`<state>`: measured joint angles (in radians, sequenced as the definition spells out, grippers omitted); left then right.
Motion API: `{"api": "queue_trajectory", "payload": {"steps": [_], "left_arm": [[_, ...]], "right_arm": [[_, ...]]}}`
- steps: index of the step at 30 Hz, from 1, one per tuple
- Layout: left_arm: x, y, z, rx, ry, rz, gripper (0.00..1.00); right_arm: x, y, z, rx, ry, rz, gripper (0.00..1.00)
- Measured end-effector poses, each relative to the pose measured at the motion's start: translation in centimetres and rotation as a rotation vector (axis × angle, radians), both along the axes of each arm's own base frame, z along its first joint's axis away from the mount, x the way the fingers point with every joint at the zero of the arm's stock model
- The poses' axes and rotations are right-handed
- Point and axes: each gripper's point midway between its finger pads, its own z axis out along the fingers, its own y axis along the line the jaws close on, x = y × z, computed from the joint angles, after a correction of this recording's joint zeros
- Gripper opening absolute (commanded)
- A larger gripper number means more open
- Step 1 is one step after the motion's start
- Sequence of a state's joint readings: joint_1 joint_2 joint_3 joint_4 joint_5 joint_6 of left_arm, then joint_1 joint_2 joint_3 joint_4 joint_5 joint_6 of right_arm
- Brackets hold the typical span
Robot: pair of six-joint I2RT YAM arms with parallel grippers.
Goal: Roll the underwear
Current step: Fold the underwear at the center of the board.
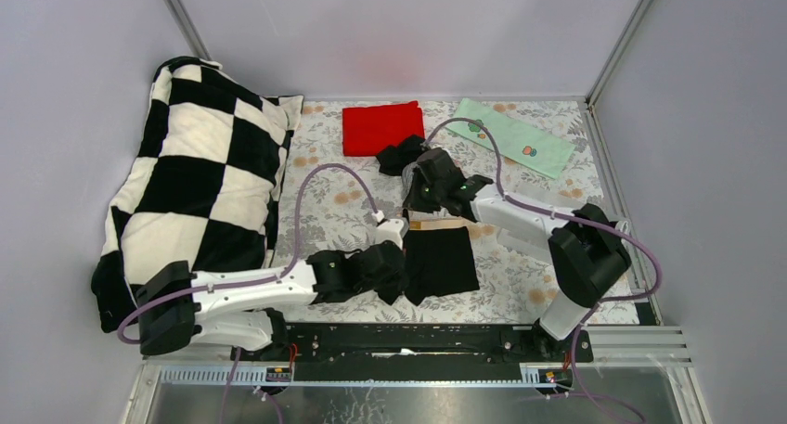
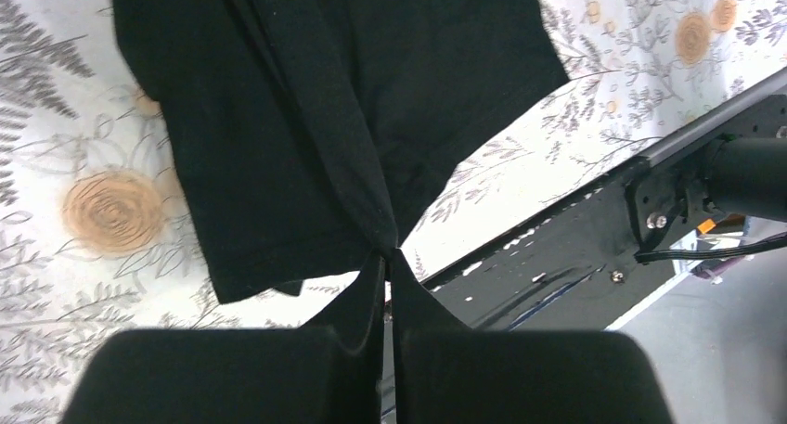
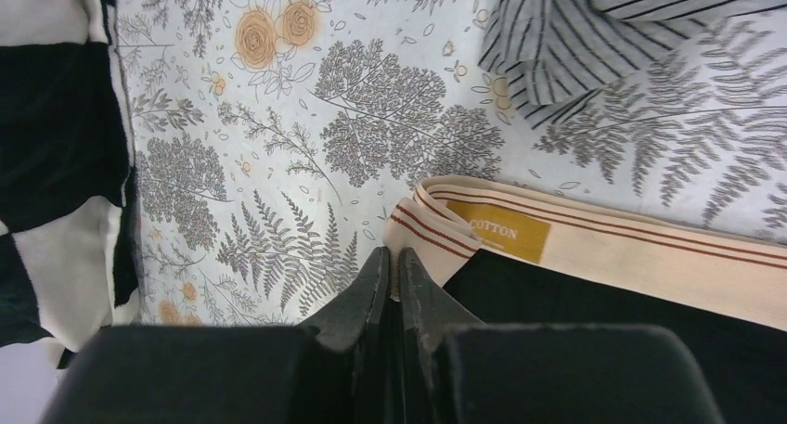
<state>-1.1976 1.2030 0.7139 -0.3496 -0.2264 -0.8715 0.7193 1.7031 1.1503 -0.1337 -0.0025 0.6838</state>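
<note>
One underwear (image 3: 557,303) waistband (image 3: 631,257) apparently reads COTTON

— What runs out of frame?
— The striped briefs (image 3: 594,34), off the upper right of the right wrist view; the black briefs (image 2: 316,99), off the top of the left wrist view.
— From above?
— The left claw (image 1: 404,274) merges with that black cloth; its tips are indistinct.
</note>
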Motion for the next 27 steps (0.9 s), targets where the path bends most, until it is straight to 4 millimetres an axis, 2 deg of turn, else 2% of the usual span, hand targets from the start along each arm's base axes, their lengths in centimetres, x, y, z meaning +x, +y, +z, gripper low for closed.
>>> {"api": "queue_trajectory", "payload": {"steps": [5,11,17,21,27], "left_arm": [[0.2,-2.5,0.5,-0.018,-0.009,-0.026,0.00],[0.1,-5.4,1.4,-0.041,-0.017,-0.064,0.00],[0.3,-7.4,2.3,-0.070,-0.027,-0.082,0.00],[0.4,-8.5,2.2,-0.076,-0.027,-0.096,0.00],[0.2,-9.7,0.4,-0.060,-0.006,-0.117,0.00]], "right_arm": [[-0.1,-2.1,0.9,0.012,-0.023,-0.028,0.00],[-0.4,-4.4,0.5,-0.009,-0.021,-0.051,0.00],[-0.1,-6.2,1.5,-0.004,-0.034,-0.068,0.00],[-0.2,-7.3,1.7,-0.003,-0.035,-0.072,0.00],[-0.6,-9.1,0.2,-0.030,-0.002,-0.080,0.00]]}}
